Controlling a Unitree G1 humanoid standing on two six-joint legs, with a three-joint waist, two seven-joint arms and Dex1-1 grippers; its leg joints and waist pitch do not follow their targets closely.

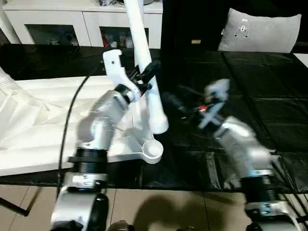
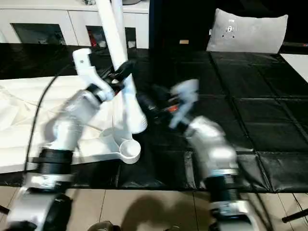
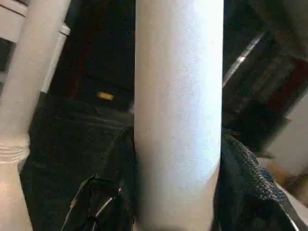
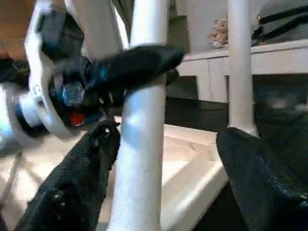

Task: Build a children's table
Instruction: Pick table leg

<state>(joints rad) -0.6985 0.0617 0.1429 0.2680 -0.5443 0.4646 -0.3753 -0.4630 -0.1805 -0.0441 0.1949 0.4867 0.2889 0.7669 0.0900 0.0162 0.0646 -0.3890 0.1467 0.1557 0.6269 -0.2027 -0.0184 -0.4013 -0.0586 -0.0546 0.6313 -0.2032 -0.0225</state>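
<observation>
**Desk:** Start at the grippers. What do they have?

**Photographer:** The left gripper [image 1: 144, 76] is clamped on one white tube leg [image 1: 142, 53], black fingers [image 4: 139, 60] pinching it partway up. The leg leans, its flared end [image 1: 159, 124] low, just above the round corner socket [image 1: 152, 150] of the tabletop [image 1: 43, 115]. The right gripper [image 1: 180, 103] sits just beside the leg's lower part with its fingers [image 4: 260, 178] spread wide, holding nothing; its own camera sees the leg standing between them, untouched.

**Desk:** Counts?

**Photographer:** Two grippers, one leg in hand. A second white leg [image 4: 239, 67] stands upright beyond it. One tabletop, lying ribbed side up on the black table [image 1: 250, 91], near corner at the table's front edge.

**Desk:** Arm poses?

**Photographer:** Both silver forearms reach up from the bottom edge. The left forearm [image 1: 103, 120] angles inward to the leg; the right forearm [image 1: 238, 144] angles inward too, blurred.

**Desk:** Surroundings?

**Photographer:** A white glass-door cabinet [image 1: 72, 24] behind, a grey cushion [image 1: 262, 31] at far right, a black cable [image 1: 72, 110] looping across the tabletop.
</observation>
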